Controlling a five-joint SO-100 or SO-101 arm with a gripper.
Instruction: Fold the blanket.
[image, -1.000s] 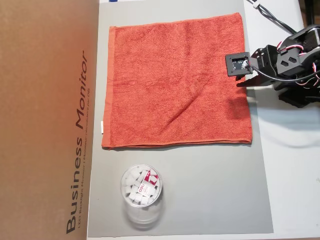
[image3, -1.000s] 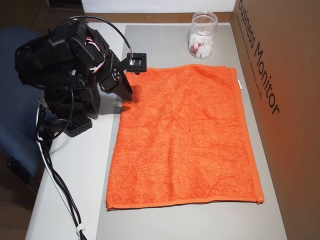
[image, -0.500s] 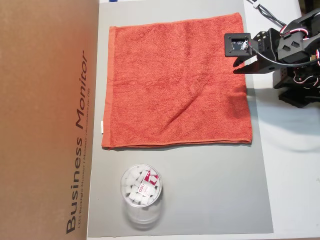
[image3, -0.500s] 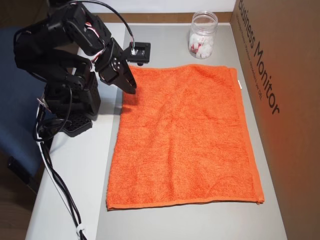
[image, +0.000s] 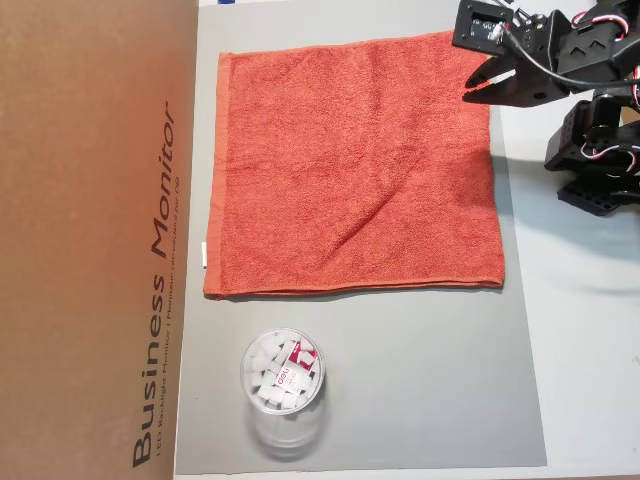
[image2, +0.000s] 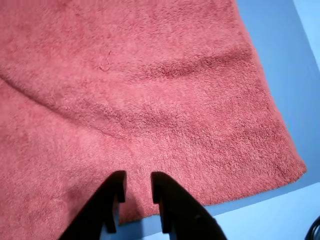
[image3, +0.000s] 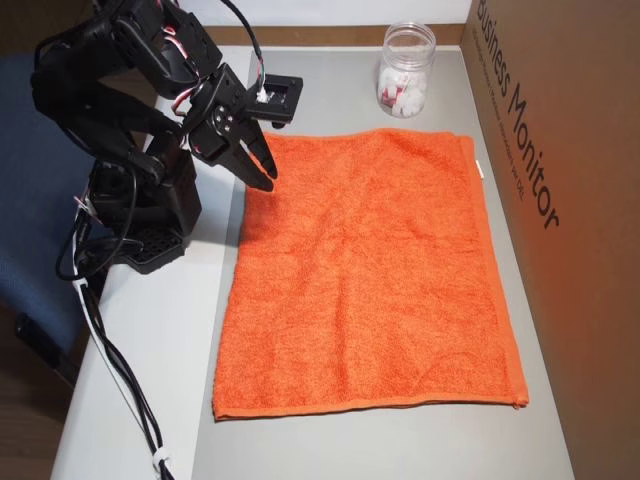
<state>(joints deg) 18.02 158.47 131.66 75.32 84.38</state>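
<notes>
One blanket (image: 355, 165), soft, limp, light terry, flat on tabletop (image: 400, 390); my pincer (image2: 135, 187), slightly parted and empty, should pinch its near corner.

A white table top (image3: 140, 330) is seen in both overhead views, and a grey mat (image: 400, 380) is laid flat upon it. One long side of the mat is bordered by a large brown cardboard box (image: 90, 240) on which "Business Monitor" is printed in dark letters. A clear cup (image3: 405, 70) filled with small white pieces is stood on the mat close to the box. Beyond the table edge a blue chair seat (image3: 25, 250) is shown, with brown flooring (image3: 25, 420) below it. The scene is evenly lit, and only soft shadows are cast
</notes>
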